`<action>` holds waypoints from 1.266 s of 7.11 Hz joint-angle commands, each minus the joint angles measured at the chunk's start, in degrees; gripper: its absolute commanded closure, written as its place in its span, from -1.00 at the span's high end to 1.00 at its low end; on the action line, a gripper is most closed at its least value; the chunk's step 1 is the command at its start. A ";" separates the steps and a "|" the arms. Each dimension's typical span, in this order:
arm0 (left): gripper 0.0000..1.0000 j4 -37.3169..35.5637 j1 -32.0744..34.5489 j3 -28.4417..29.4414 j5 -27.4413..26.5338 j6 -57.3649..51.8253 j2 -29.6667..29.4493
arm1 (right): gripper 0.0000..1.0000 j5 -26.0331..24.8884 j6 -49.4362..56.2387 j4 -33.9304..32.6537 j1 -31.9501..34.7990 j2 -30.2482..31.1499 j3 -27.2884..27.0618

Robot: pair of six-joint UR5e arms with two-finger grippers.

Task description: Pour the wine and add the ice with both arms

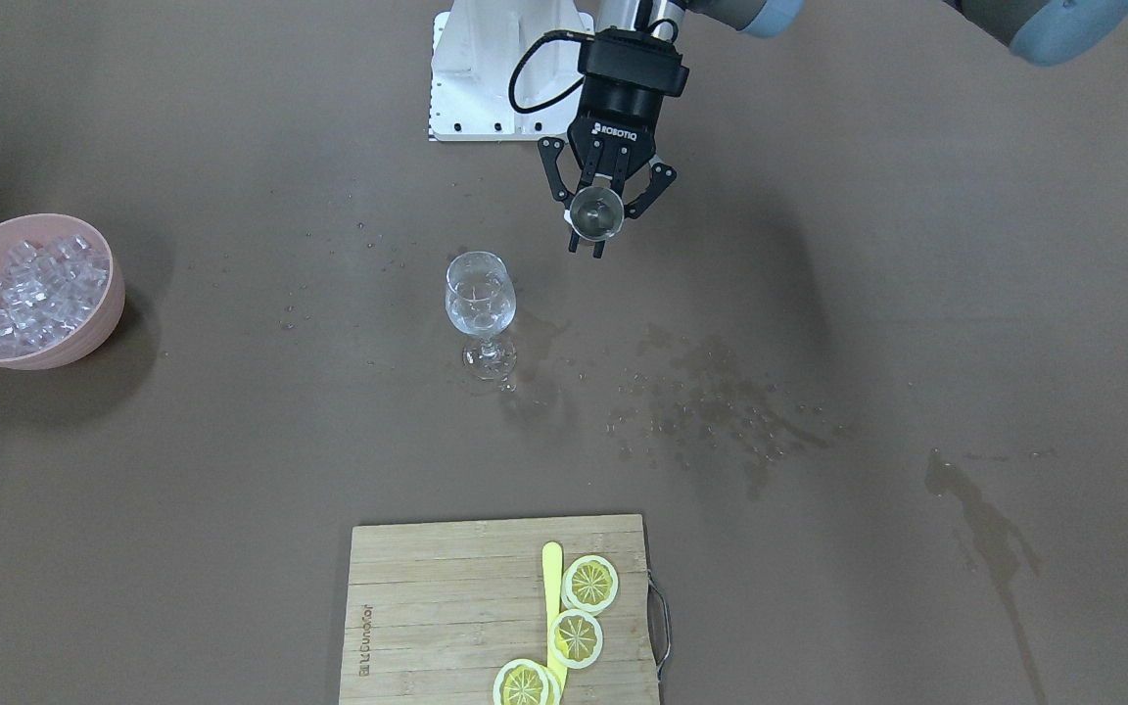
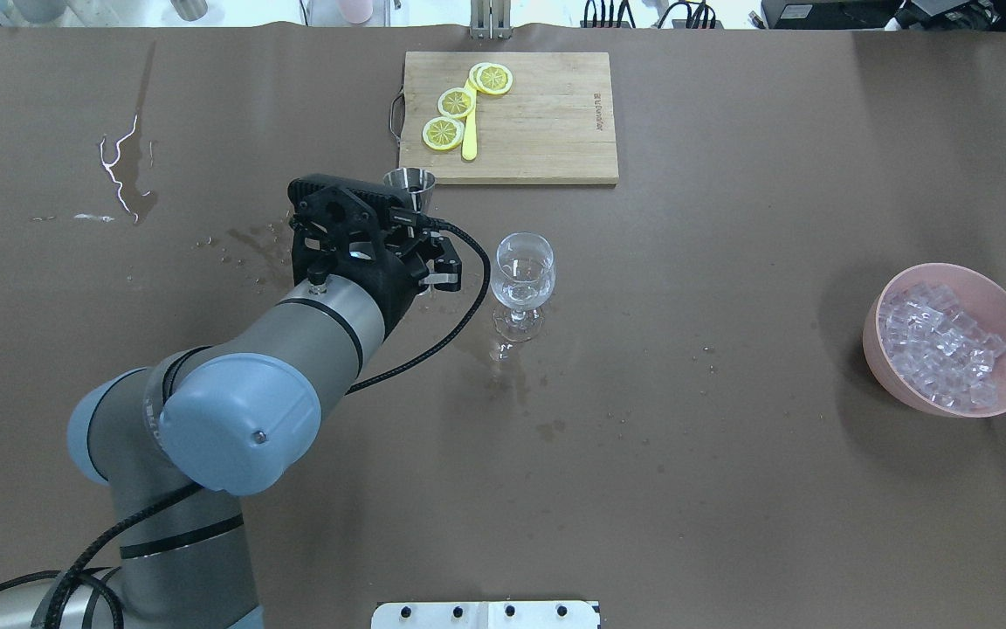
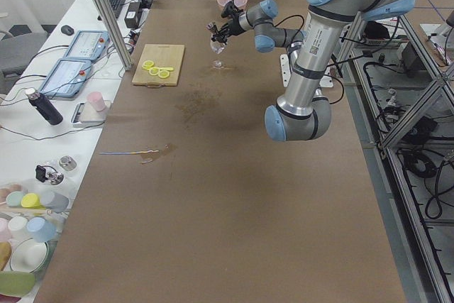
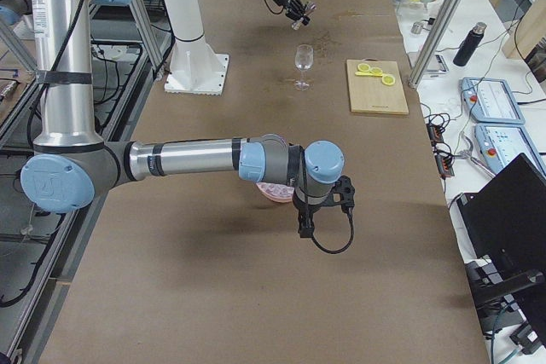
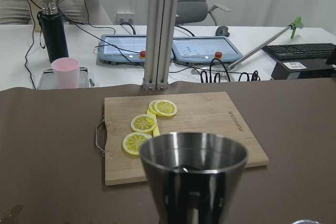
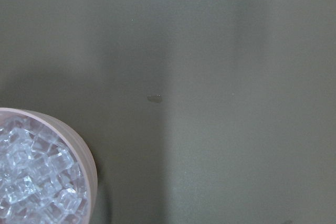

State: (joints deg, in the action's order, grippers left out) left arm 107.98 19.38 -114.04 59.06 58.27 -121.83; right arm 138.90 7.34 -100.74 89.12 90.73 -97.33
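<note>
Steel jigger (image 5: 193, 177) clenched in left gripper (image 1: 595, 223), right gripper (image 4: 307, 219) open and empty, water-spotted brown table (image 2: 730, 489), control tablets (image 5: 123, 48) behind.

Cutting board (image 1: 427, 607): bamboo, metal side handle, flat on the brown table (image 1: 916, 245).
Lemon slices (image 1: 576, 638): four, on the board near its handle.
Yellow stick (image 1: 552, 573): on the board, touching the slices.
Wet patches (image 1: 711, 411): droplets and stains on the tabletop.
</note>
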 commanded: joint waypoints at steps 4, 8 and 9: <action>-1.00 -5.12 -0.31 -1.88 10.45 -9.65 -3.83 | 1.00 0.41 -0.30 0.02 0.00 -0.46 0.30; -1.00 -12.51 2.49 -0.92 17.73 -10.02 -6.74 | 1.00 0.32 -0.39 0.02 0.00 -0.47 1.09; -1.00 -16.01 3.28 -0.05 18.71 -10.02 -8.75 | 1.00 0.32 -0.39 0.02 0.00 -0.47 1.18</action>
State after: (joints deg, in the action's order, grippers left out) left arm 95.68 21.57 -114.82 76.10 48.27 -128.81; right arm 139.22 6.95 -100.75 89.12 90.27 -96.36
